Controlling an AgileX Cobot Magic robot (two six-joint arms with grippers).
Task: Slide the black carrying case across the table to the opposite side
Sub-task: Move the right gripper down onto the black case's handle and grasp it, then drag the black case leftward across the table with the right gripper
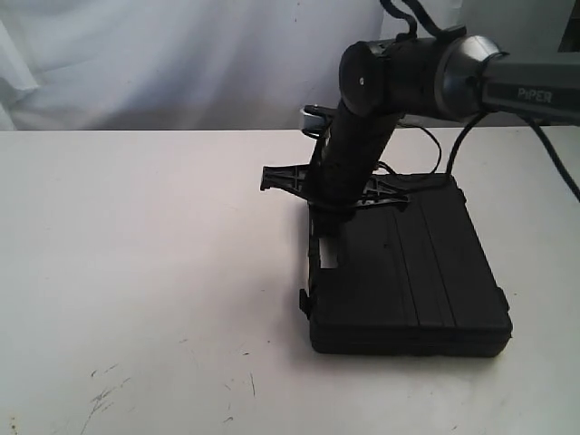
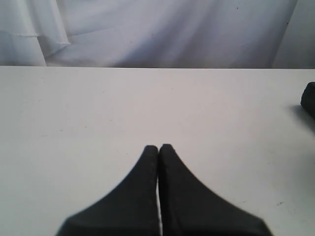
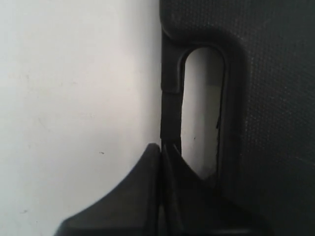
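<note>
The black carrying case [image 1: 408, 272] lies flat on the white table [image 1: 136, 272], right of the middle, with its handle [image 1: 315, 245] on its left edge. My right gripper [image 1: 324, 216] reaches steeply down onto that handle. In the right wrist view the thin handle bar [image 3: 170, 113] runs straight toward the shut fingertips of the right gripper [image 3: 165, 147], with the handle slot and the case body [image 3: 266, 98] beside it. Over bare tabletop, my left gripper [image 2: 158, 147] is shut with nothing in it. A corner of the case [image 2: 309, 99] shows far off to one side.
A white curtain [image 1: 181, 54] hangs behind the table's far edge. Faint dark scuff marks [image 1: 104, 394] lie on the tabletop near the front left. The right arm's cables [image 1: 453, 149] trail over the far end of the case.
</note>
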